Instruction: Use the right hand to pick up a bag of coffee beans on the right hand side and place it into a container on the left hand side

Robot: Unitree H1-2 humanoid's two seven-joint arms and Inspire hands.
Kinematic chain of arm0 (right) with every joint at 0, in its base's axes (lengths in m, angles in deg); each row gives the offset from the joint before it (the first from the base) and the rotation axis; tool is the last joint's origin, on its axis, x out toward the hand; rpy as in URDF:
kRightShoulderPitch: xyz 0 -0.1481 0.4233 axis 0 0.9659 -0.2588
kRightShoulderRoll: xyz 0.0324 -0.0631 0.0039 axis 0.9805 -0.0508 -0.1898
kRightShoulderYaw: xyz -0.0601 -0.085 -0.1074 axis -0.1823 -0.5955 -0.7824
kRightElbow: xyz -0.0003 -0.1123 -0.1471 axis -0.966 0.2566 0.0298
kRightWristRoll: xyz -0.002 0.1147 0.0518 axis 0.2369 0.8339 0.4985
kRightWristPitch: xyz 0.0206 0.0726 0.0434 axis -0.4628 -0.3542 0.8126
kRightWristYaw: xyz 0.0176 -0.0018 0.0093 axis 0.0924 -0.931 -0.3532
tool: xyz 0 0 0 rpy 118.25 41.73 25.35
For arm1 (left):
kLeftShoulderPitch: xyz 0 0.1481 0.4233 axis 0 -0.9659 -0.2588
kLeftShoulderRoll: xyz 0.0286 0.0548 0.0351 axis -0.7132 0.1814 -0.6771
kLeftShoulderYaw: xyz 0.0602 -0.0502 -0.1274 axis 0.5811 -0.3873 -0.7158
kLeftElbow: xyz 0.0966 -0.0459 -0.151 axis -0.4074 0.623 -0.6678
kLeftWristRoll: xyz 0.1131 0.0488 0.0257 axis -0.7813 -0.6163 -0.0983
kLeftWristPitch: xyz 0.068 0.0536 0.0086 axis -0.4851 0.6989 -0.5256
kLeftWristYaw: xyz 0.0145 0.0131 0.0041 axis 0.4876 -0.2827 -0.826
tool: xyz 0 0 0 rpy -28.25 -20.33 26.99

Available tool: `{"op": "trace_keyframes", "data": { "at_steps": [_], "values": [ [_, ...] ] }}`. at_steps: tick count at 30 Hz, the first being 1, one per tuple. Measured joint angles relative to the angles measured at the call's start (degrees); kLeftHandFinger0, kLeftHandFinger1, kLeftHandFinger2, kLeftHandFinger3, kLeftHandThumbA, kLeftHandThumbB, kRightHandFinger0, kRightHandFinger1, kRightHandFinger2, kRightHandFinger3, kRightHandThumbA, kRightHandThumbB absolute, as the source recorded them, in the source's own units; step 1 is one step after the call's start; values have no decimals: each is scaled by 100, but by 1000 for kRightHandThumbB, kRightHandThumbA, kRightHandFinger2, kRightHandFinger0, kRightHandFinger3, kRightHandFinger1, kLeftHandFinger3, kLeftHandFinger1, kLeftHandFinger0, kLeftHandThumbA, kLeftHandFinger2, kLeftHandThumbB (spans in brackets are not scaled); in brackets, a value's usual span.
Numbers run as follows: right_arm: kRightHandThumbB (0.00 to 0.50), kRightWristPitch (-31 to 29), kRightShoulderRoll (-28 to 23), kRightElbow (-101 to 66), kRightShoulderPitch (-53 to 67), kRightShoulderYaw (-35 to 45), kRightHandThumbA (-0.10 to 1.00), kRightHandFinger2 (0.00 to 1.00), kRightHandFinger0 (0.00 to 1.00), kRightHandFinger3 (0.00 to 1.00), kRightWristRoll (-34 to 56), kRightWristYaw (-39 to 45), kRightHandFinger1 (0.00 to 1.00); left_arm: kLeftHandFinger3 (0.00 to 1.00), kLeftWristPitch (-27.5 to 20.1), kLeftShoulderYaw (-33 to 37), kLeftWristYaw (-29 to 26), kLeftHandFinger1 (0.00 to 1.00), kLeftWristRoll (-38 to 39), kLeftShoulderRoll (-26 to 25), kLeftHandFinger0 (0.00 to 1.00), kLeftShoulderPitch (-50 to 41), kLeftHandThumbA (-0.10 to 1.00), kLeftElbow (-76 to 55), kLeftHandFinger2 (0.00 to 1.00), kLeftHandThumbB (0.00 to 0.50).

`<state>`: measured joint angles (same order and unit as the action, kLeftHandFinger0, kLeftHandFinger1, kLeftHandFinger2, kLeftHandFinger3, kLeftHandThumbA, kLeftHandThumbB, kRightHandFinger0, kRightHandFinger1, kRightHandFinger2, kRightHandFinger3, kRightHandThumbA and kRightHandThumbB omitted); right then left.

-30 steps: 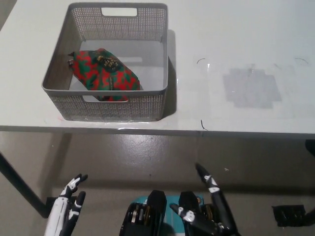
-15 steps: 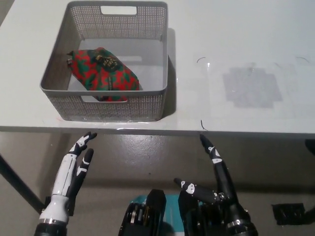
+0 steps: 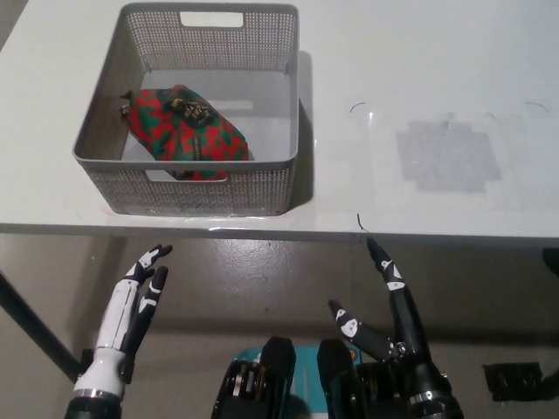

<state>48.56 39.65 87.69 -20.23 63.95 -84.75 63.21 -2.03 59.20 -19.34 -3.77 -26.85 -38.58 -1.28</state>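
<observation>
both my hands hang below the bench (image 3: 419, 78) edge, fingers apart, empty: right hand (image 3: 393, 327), left hand (image 3: 131, 319). the coffee bag (image 3: 188, 131) lies in the basket (image 3: 262, 188) beyond the fingertips, so i judge it placed.

The tabletop (image 3: 419, 78) is bare from the basket's right wall to its right edge, apart from a flat grey patch (image 3: 447, 155). The grey basket (image 3: 284, 157) stands at the left, just behind the front edge, open at the top; a red-and-green bag (image 3: 188, 131) fills its left and front part, leaving bare floor at the rear right. Both hands hang below the front edge, over open floor.
</observation>
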Motion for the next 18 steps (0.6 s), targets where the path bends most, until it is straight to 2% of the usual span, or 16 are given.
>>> {"op": "trace_keyframes", "data": {
  "at_steps": [2, 3, 5, 18],
  "values": [
    [0, 0, 2, 0, -5, 0, -96, 1000, 1000, 1000, -14, -12, 1000, 1000, 22, 20, 30, 1000, -1, -35, 1000, 29, 1000, 0, 1000, 60],
    [0, 1, 1, 0, -6, 0, -100, 1000, 1000, 1000, -34, -26, 1000, 1000, 51, 42, 64, 1000, -6, -70, 1000, 53, 1000, 0, 1000, 54],
    [0, 1, 2, 0, -6, 0, -100, 1000, 1000, 1000, -58, -41, 1000, 1000, 134, 97, 100, 1000, -49, -124, 1000, 73, 1000, -3, 1000, 1],
    [0, 3, 15, 18, 185, -29, -100, 1000, 1000, 1000, -320, -152, 1000, 1000, 602, 602, 246, 1000, -631, -419, 1000, -106, 1000, -165, 1000, 0]
  ]
}}
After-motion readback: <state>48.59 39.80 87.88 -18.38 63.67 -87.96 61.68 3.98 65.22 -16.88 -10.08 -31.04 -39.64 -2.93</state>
